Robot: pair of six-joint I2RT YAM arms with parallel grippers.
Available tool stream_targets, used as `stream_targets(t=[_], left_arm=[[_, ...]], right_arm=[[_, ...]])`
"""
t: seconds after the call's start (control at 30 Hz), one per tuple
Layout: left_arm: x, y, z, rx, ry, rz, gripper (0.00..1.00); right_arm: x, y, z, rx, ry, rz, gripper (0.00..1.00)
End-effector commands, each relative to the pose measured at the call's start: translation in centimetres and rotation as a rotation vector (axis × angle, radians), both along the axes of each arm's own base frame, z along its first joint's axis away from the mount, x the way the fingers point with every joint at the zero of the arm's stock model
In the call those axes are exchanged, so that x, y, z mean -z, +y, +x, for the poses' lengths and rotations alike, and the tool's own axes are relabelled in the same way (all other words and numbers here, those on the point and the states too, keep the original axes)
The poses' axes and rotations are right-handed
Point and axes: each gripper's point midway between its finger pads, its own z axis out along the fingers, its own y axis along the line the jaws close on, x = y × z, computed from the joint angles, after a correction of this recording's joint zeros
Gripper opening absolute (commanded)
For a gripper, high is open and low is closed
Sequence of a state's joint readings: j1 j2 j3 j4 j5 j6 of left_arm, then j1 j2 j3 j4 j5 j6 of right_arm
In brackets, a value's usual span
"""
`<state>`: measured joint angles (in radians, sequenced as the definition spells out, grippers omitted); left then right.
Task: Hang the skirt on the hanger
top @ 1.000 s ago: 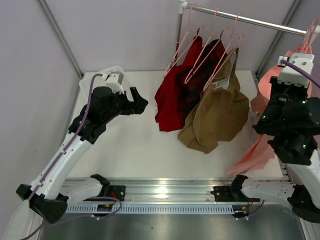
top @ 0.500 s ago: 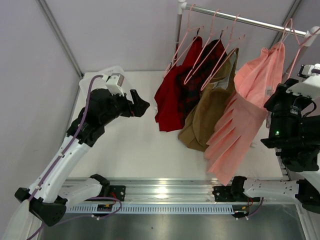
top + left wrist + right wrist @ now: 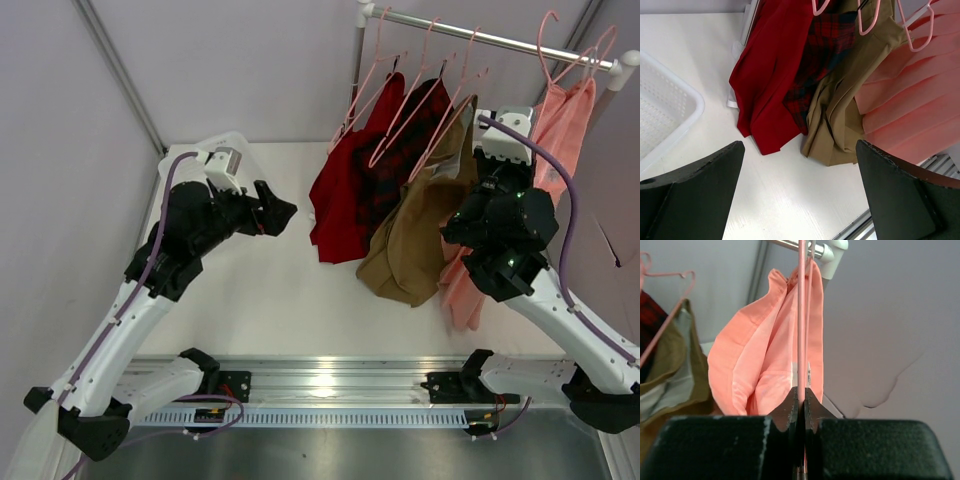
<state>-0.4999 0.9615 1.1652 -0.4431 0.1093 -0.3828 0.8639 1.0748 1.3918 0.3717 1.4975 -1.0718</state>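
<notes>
1. Change observed. Half a second ago the right arm stood at the far right edge of the top view, with the skirt (image 3: 765,360) fanned out wide beside the tan-brown garment (image 3: 850,100). The arm now sits further left and nearer the rail (image 3: 480,38). The skirt hangs in a narrower, steeper drape at the rail's right end.

2. Right gripper (image 3: 801,405). The jaws are pressed together on the thin pink wire of the hanger (image 3: 801,315). In the wrist view the wire runs straight up from the pinch to the rail. The skirt cloth is gathered on both sides of the wire.

3. Location of the skirt. It is on the hanger, right of the tan-brown garment and the dark red garment (image 3: 765,75). Its lower pleats hang clear above the table (image 3: 260,290).

4. Left gripper (image 3: 800,195). The fingers are spread wide with nothing between them. It hovers over the table, well apart from the garments, with the white basket (image 3: 665,110) to its left.

5. Assessment. I judge the skirt mounted and the work now at the hanging stage. I cannot tell from either view whether the hook is seated over the rail. I treat it as unconfirmed, because the skirt could drop if the jaws parted with the hook unseated.
</notes>
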Motion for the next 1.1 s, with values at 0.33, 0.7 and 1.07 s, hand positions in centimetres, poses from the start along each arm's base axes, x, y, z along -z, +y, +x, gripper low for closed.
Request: stream_targets(t=[0.33, 0.7, 1.07], left_arm=[[0.0, -1.0, -0.3, 0.067, -0.03, -0.004, 0.99], [-0.2, -0.3, -0.7, 0.048, -0.048, 0.002, 0.99], [-0.5, -0.2, -0.7, 0.044, -0.055, -0.004, 0.99]], right_arm=[[4.0, -2.6, -4.1, 0.174, 0.112, 0.157, 0.0], [0.5, 7.2, -4.5, -0.234, 0.084, 0.251, 0.0], [2.7, 8.2, -5.4, -0.32, 0.072, 0.32, 0.0]])
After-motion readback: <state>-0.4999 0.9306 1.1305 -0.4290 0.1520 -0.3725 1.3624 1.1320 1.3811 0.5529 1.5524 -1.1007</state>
